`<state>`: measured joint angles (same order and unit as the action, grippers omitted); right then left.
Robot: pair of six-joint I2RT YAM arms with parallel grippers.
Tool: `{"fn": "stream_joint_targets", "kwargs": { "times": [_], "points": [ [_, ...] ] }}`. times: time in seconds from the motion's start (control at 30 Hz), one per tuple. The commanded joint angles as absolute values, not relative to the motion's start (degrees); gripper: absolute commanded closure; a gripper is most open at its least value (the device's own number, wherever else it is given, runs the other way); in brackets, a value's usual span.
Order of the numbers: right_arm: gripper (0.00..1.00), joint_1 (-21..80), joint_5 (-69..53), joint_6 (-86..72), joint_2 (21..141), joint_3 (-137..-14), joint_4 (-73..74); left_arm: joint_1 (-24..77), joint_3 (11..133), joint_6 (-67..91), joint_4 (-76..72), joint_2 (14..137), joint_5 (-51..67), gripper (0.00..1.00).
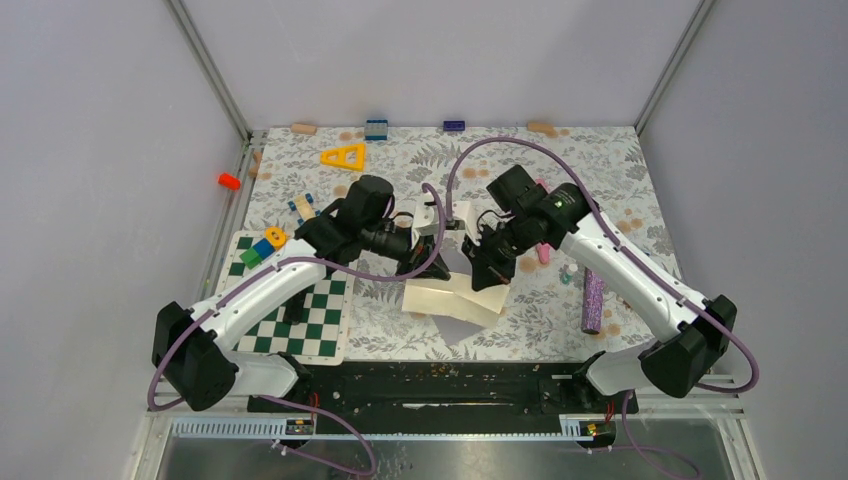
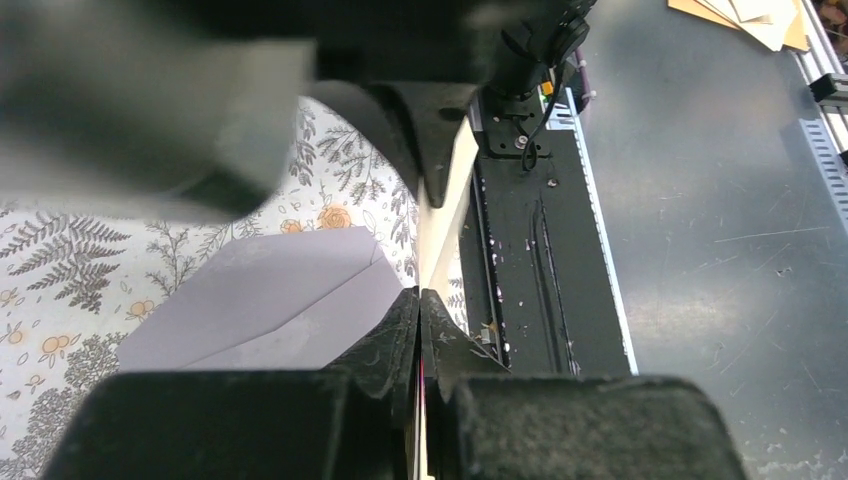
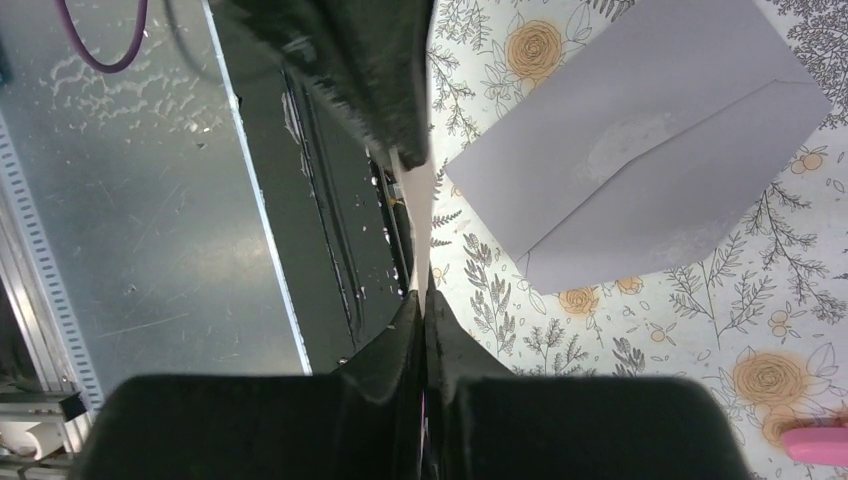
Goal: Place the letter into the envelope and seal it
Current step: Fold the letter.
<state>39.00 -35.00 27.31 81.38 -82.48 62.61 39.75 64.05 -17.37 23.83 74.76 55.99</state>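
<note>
Two claws, one sheet: the left claw [image 2: 420, 300] and the right claw [image 3: 423, 300] are both pinched tight on the letter [image 1: 450, 297]. Each set of fingers is pressed together with only the paper between them. Both wrist cameras catch the tan sheet edge-on, a thin pale strip running from one claw straight across to the other. It's up off the table [image 1: 600, 170], near the middle of the floral cover.

One envelope [image 3: 640, 150], grey, lies flat on the table just beside and below the sheet. From above, the letter's lower edge overlaps it. The letter is not inside it.

Counting the rest:
- One checkerboard [image 1: 300, 310] sits by the left arm, with a small cluster of coloured blocks [image 1: 265, 245] at its far corner.
- One yellow triangle [image 1: 343, 156] lies further back.
- One blue block [image 1: 376, 128] and one purple block [image 1: 454, 125] sit along the rear edge.
- One glittery purple stick [image 1: 591, 300] lies beside the right arm.
- One orange piece [image 1: 229, 181] sits off past the left edge of the cover.
</note>
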Motion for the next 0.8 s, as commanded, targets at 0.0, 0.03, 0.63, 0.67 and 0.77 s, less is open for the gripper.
{"fn": "stream_joint_targets", "kwargs": {
  "times": [0.0, 0.03, 0.63, 0.67, 0.77],
  "points": [
    [1.0, 40.0, -34.1, 30.5, 76.7, -81.6, 62.3, 40.1, 66.3, -18.2, 23.6, 73.9, 52.7, 1.0],
    [1.0, 39.9, -34.0, 30.9, 76.2, -81.4, 62.2, 40.1, 66.3, -18.2, 23.6, 73.7, 52.7, 1.0],
    [1.0, 39.1, -32.0, 32.9, 73.7, -79.9, 62.2, 39.7, 66.5, -22.9, 27.4, 71.4, 50.4, 0.93],
    [1.0, 39.0, -32.0, 32.8, 73.7, -80.0, 62.2, 39.7, 66.6, -23.2, 27.6, 71.1, 50.2, 0.96],
    [1.0, 39.0, -31.3, 33.0, 73.9, -79.9, 62.3, 39.7, 66.5, -23.9, 28.1, 70.6, 49.8, 1.0]
  ]
}}
